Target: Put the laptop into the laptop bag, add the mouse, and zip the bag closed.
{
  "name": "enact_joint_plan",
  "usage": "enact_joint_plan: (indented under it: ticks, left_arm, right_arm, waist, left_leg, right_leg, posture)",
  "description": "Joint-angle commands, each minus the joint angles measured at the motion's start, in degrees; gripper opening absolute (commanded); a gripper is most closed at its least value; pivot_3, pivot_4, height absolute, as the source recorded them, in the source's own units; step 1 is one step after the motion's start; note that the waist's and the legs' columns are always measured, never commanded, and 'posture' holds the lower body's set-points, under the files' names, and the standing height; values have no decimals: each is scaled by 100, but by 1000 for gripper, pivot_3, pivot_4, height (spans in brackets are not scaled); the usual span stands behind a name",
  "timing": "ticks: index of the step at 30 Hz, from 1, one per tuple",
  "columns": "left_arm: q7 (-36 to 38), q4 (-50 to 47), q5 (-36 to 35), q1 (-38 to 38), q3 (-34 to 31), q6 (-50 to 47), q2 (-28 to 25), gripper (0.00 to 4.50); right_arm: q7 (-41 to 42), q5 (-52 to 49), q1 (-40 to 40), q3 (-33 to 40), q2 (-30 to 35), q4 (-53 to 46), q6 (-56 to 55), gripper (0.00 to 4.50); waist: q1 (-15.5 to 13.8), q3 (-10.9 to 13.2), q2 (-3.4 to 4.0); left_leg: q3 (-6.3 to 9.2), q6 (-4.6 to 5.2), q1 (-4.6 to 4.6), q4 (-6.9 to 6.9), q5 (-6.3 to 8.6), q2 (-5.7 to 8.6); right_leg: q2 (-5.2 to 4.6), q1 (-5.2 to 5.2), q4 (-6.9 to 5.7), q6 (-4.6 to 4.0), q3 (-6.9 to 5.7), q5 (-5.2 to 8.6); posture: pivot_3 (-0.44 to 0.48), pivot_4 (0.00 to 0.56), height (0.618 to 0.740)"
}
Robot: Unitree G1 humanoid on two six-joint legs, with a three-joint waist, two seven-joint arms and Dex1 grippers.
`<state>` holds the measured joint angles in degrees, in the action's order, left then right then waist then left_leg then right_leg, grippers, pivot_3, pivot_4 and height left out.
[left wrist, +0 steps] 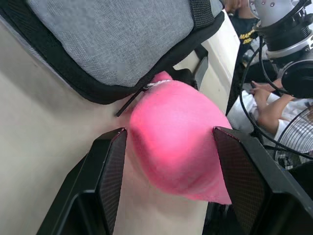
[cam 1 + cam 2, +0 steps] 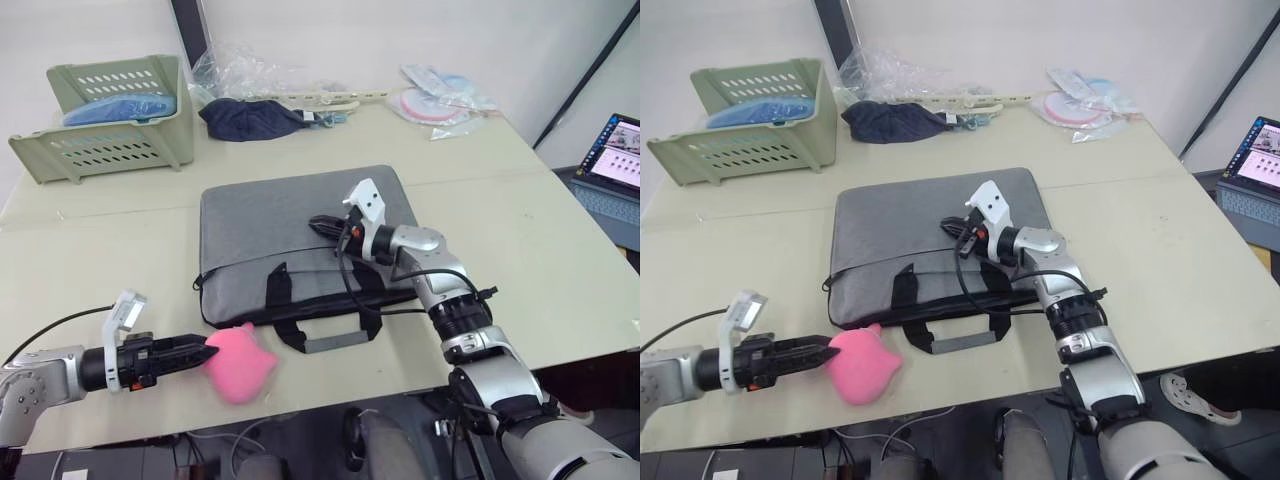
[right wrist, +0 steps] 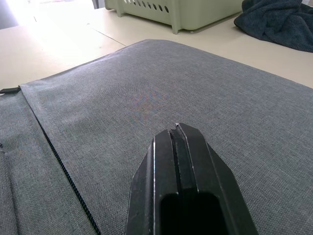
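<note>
The grey laptop bag (image 2: 280, 215) lies flat in the middle of the table, its black handles (image 2: 320, 325) toward me. Its pink pompom (image 2: 240, 362) rests on the table at the bag's near left corner. My left gripper (image 2: 205, 350) is open with the pompom (image 1: 178, 132) between its fingers; one finger (image 1: 234, 161) touches it and the other stands slightly off. My right gripper (image 2: 318, 226) is shut and holds nothing, its tips (image 3: 178, 134) low over the bag's top face. The laptop and the mouse are out of view.
A green basket (image 2: 110, 115) stands at the back left. A dark blue cloth bundle (image 2: 250, 118) and clear plastic bags (image 2: 240, 70) lie behind the bag, with packets (image 2: 440, 100) at the back right. An open laptop (image 2: 612, 160) sits off the table's right side.
</note>
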<state>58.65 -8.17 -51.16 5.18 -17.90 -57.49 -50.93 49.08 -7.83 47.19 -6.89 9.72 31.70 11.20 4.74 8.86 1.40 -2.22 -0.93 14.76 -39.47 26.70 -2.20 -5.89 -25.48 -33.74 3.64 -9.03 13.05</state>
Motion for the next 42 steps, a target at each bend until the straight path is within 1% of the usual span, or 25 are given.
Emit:
enact_joint_plan:
  ticks: [1,7,10,13,15,16,17,18,19,20,21,22,28,35,42]
  left_arm:
    - [-155,-83,75,-17,148,31,226,2996]
    - [-177,-232,-45,-21,185,-111,323,2996]
    - [-129,-314,-258,0,109,-272,361,2996]
    - [-177,-353,-325,-12,64,-344,402,2996]
    - [-234,-434,-374,-20,39,-388,446,2494]
    - [-281,-439,-431,-34,1,-437,486,2322]
    - [-293,-454,-453,-37,-5,-457,503,1721]
    - [-306,-457,-463,-43,-3,-472,512,1313]
    - [-328,-468,-455,-47,16,-477,523,1056]
    - [-343,-478,-445,-48,31,-478,529,625]
    - [-363,-483,-455,-53,40,-498,540,431]
    - [-409,-488,-491,-60,33,-530,583,60]
    - [-537,-675,-645,-25,115,-655,735,60]
    - [-679,-1067,-854,-127,409,-842,946,60]
    - [-738,-1122,-852,-253,641,-821,1081,60]
  right_arm:
    - [1,281,-438,-355,11,413,417,0]
    - [15,280,-511,-366,66,318,455,0]
    - [8,279,-510,-366,72,304,461,0]
    - [8,280,-512,-367,73,303,459,0]
    - [2,283,-509,-375,57,310,454,0]
    - [-4,283,-505,-377,47,316,453,0]
    - [-8,283,-500,-380,36,320,453,0]
    - [-11,284,-495,-381,30,327,451,0]
    - [-11,287,-490,-385,25,335,445,0]
    - [-10,290,-487,-387,23,341,440,0]
    - [-11,291,-482,-386,22,353,434,0]
    - [-12,291,-480,-385,21,355,435,0]
    - [-9,289,-471,-369,42,370,436,0]
    - [-30,291,-462,-376,14,377,437,0]
    - [-49,289,-447,-390,-37,383,433,0]
  waist:
    - [-1,0,1]
    - [-10,-2,-2]
    - [-12,-2,-3]
    - [-13,-2,-3]
    - [-13,-2,-4]
    - [-14,-2,-4]
    - [-13,-2,-3]
    - [-13,-1,-2]
    - [-14,-2,-2]
    - [-15,-2,-3]
    - [-15,-2,-3]
    - [-14,-3,-4]
    - [-16,-2,-4]
    - [-20,-3,-6]
    - [-31,-7,-11]
  left_leg:
    - [1,0,0,0,0,0]
    - [5,0,-1,0,0,0]
    - [8,0,0,0,0,-1]
    - [8,0,0,0,0,-1]
    - [9,0,0,0,0,-1]
    - [10,0,0,0,0,-1]
    - [10,0,0,0,0,-1]
    - [10,0,0,0,0,-1]
    - [10,0,0,0,0,-1]
    - [10,0,0,0,0,-1]
    - [10,0,0,0,0,-1]
    - [10,0,0,0,0,-1]
    - [10,0,0,0,0,-2]
    - [10,0,1,0,0,-2]
    - [10,0,1,0,0,-2]
  right_leg:
    - [0,0,0,0,0,0]
    - [-2,0,0,0,1,0]
    - [-3,0,1,0,2,0]
    - [-3,0,1,0,3,0]
    - [-4,0,1,0,3,0]
    - [-4,0,1,0,4,0]
    - [-4,0,1,0,5,0]
    - [-4,0,1,0,6,0]
    - [-4,0,1,0,6,0]
    - [-4,0,1,0,6,0]
    - [-5,0,1,0,7,0]
    - [-5,0,1,0,8,0]
    - [-5,0,1,0,8,0]
    - [-7,1,2,0,15,0]
    - [-8,1,2,0,22,0]
  posture:
    - [0,150,740]
    - [0,150,740]
    - [0,150,740]
    - [0,150,740]
    - [0,150,740]
    - [0,150,740]
    - [0,150,740]
    - [0,150,740]
    - [0,150,740]
    - [0,150,740]
    - [0,150,740]
    - [0,150,740]
    - [0,150,740]
    - [0,150,740]
    - [0,150,740]
